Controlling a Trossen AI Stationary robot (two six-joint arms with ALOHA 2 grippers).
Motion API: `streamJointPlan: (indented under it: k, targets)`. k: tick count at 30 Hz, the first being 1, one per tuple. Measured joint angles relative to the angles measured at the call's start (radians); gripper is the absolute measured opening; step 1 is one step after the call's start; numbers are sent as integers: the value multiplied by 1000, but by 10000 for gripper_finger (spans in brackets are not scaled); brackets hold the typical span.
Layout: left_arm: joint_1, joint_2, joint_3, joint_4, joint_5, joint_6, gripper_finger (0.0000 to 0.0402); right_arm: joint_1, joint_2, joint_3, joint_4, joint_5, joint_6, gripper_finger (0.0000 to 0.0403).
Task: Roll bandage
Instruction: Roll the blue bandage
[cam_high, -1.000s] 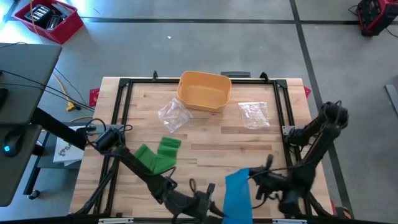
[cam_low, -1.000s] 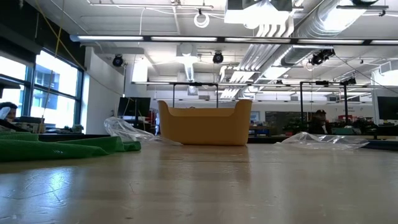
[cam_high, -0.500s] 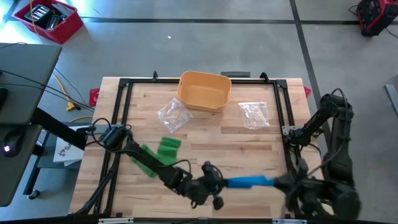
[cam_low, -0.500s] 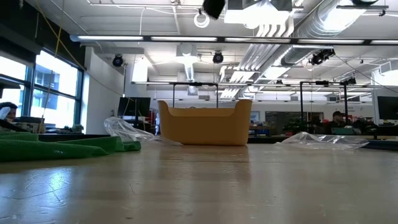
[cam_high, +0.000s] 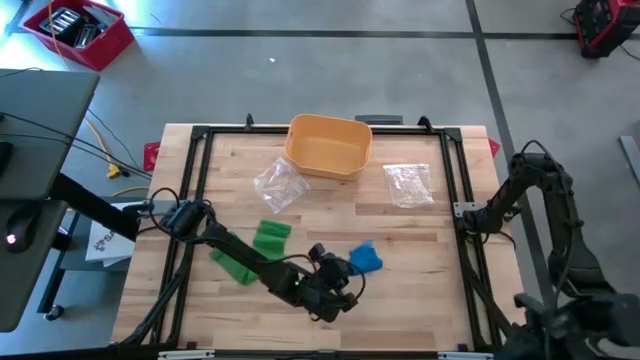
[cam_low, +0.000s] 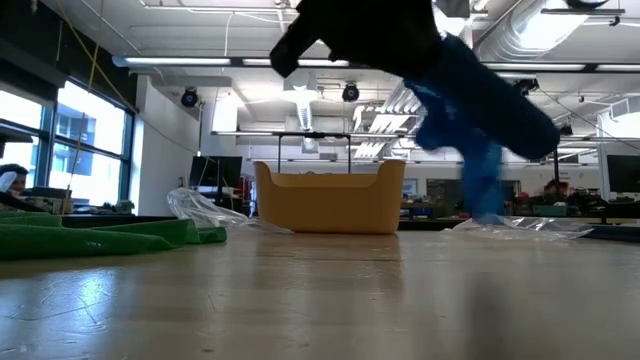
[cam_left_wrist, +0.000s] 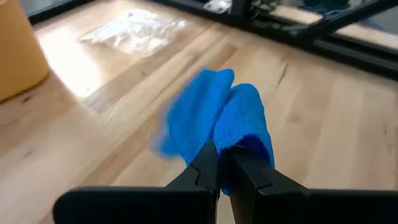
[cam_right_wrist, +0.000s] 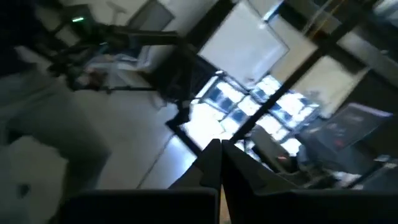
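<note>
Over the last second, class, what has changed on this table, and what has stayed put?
The right gripper let go of the blue bandage and pulled off the table's right edge. The left gripper, shut on the bandage, carried it toward the table's middle. The green bandage, yellow bin and both plastic bags stayed put.

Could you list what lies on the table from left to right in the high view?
Green bandage → left gripper shut on the blue bandage → clear bag.

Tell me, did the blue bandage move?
Yes. The blue bandage, pinched in the left gripper, went from the table's front edge toward the yellow bin.
</note>
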Motion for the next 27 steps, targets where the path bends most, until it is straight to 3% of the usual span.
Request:
streamJointPlan:
  k: [3,6,9,14,17,22,27]
  targets:
    - [-8,0,0,-36,7,-22,10,27,1,0,42,77,-45,1]
    - [-16,-4,2,-17,11,-17,10,13,2,-1,-28,124,81,0]
    - [-26,-14,1,-2,6,-23,10,-40,-6,-6,-240,60,337,0]
    - [-53,-52,1,49,-41,-42,10,-187,-4,-8,-689,-109,924,0]
    - [-80,-86,1,48,-73,-36,10,-262,28,-69,-790,-161,1072,3]
    - [-158,-138,2,62,-137,6,10,-351,12,-229,-645,-166,1080,38]
    - [-224,-158,2,58,-150,64,10,-462,4,-343,-368,-231,939,94]
